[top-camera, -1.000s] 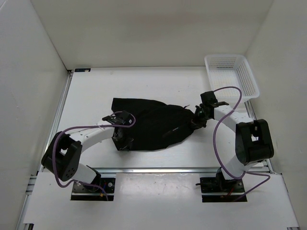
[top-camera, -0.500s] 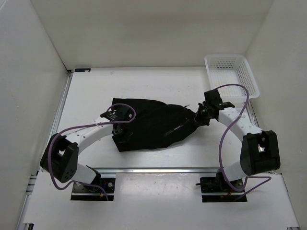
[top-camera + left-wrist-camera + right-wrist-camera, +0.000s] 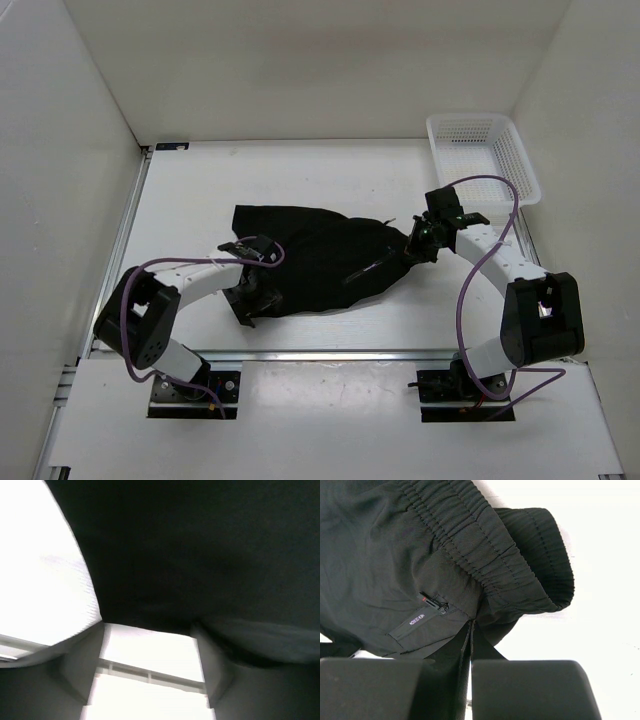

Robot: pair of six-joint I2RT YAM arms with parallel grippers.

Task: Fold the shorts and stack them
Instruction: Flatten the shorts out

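Note:
The black shorts (image 3: 320, 258) lie spread on the white table between the two arms. My left gripper (image 3: 250, 296) hovers at their near left corner. In the left wrist view it (image 3: 150, 632) is open, with bare table between its fingers (image 3: 87, 650) and the dark cloth (image 3: 200, 555) just beyond the tips. My right gripper (image 3: 418, 243) is at the right end of the shorts. It (image 3: 471, 626) is shut on a fold of fabric just under the elastic waistband (image 3: 485, 540), near a zip pocket (image 3: 432, 602).
A white basket (image 3: 522, 170) stands at the far right corner, close behind the right arm. White walls enclose the table on the left, back and right. A metal rail (image 3: 330, 352) runs along the near edge.
My left gripper has opened and let go of the near left corner of the shorts, drawing slightly toward the near edge. The right arm shifted a little and keeps its grip.

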